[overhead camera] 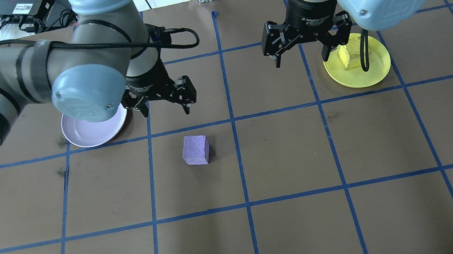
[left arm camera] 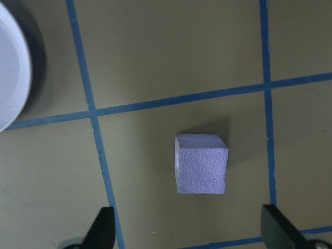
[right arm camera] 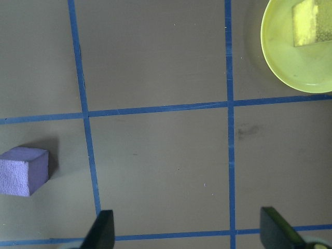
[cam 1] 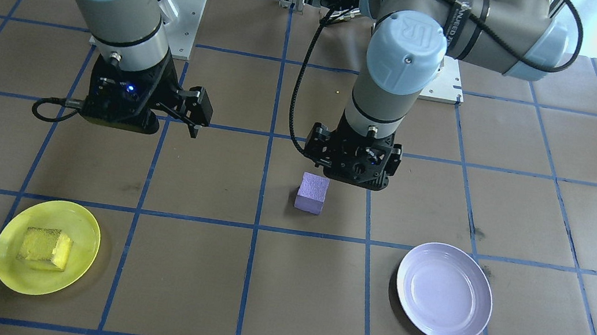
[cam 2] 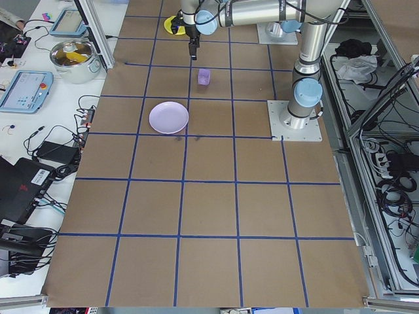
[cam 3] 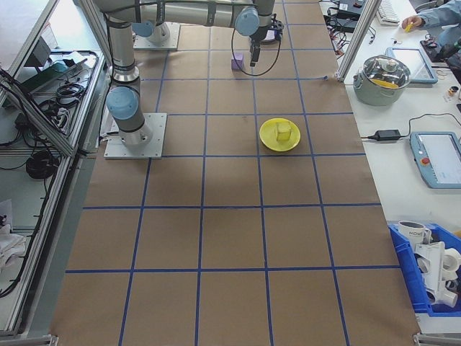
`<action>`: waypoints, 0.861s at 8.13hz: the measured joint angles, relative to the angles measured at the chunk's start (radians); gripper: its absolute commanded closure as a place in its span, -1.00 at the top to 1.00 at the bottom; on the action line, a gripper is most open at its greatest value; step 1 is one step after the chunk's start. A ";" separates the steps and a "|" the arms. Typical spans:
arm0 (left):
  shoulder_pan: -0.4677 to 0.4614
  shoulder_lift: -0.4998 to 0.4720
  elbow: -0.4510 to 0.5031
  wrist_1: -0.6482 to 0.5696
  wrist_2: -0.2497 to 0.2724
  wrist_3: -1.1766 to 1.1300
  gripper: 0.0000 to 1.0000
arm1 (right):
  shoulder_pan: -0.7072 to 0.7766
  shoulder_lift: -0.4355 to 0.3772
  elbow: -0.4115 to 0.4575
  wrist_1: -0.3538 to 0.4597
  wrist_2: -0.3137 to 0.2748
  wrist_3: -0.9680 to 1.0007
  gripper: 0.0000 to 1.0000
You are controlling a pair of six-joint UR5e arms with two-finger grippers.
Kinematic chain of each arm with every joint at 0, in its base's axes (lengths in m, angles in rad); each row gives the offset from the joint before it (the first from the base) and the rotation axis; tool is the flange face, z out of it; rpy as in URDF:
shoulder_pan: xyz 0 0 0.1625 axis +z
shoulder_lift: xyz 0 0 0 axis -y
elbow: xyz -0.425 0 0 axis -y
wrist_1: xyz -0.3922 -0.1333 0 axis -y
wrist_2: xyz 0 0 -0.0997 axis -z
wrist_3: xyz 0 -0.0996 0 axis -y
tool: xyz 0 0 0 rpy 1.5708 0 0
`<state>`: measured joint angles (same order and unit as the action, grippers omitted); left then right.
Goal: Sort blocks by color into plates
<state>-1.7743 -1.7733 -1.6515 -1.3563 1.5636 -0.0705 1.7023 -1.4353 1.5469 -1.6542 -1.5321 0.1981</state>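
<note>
Overhead exterior view: white lettering on the right wrist band is too small to read. The yellow plate (overhead camera: 358, 66) holds the yellow block (overhead camera: 348, 57); the lavender plate (overhead camera: 92, 129) holds nothing. The purple block (overhead camera: 196, 150) rests on the brown table (overhead camera: 286, 158) (inside one blue-taped square), apart from both plates. The left gripper (overhead camera: 163, 101) hangs above the table just beyond the purple block, fingers spread and grasping nothing. The right gripper (overhead camera: 308, 48) hangs beside the yellow plate, fingers likewise spread and empty.

Bright, even light (soft shadows), sharp
</note>
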 measured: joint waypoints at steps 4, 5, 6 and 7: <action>-0.059 -0.065 -0.110 0.122 0.000 -0.023 1.00 | -0.011 -0.069 0.014 0.032 0.015 -0.004 1.00; -0.062 -0.080 -0.124 0.137 0.000 -0.023 1.00 | -0.011 -0.072 0.016 0.034 0.013 -0.010 1.00; -0.065 -0.099 -0.131 0.146 0.000 -0.024 1.00 | -0.011 -0.073 0.017 0.036 0.012 -0.019 1.00; -0.068 -0.121 -0.136 0.151 0.001 -0.024 1.00 | -0.011 -0.074 0.017 0.036 0.008 -0.024 1.00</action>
<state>-1.8425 -1.8938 -1.7871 -1.2057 1.5643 -0.0948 1.6912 -1.5088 1.5637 -1.6181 -1.5236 0.1740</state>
